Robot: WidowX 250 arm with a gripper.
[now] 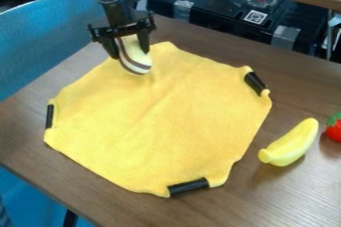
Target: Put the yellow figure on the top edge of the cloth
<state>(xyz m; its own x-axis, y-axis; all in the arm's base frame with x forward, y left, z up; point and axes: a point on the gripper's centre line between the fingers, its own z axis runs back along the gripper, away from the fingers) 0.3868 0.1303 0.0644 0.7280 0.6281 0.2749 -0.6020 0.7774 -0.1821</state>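
Observation:
The black gripper [126, 46] hangs over the upper-left edge of the cloth, shut on the yellow figure. Between its fingers, the yellow figure [137, 57] tilts downward, with brown and white stripes along its left side and lower end. That lower end overlaps the top part of the yellow cloth [166, 116] in the view; whether it touches the fabric I cannot tell. The cloth lies spread on the wooden table, with black clips or bands at several corners.
A yellow banana-like toy [291, 144] lies on the table [303, 91] right of the cloth, with a red toy with a green top [335, 127] at the right edge. Black equipment [220, 14] stands behind the table, and blue fabric [47, 37] is at the left.

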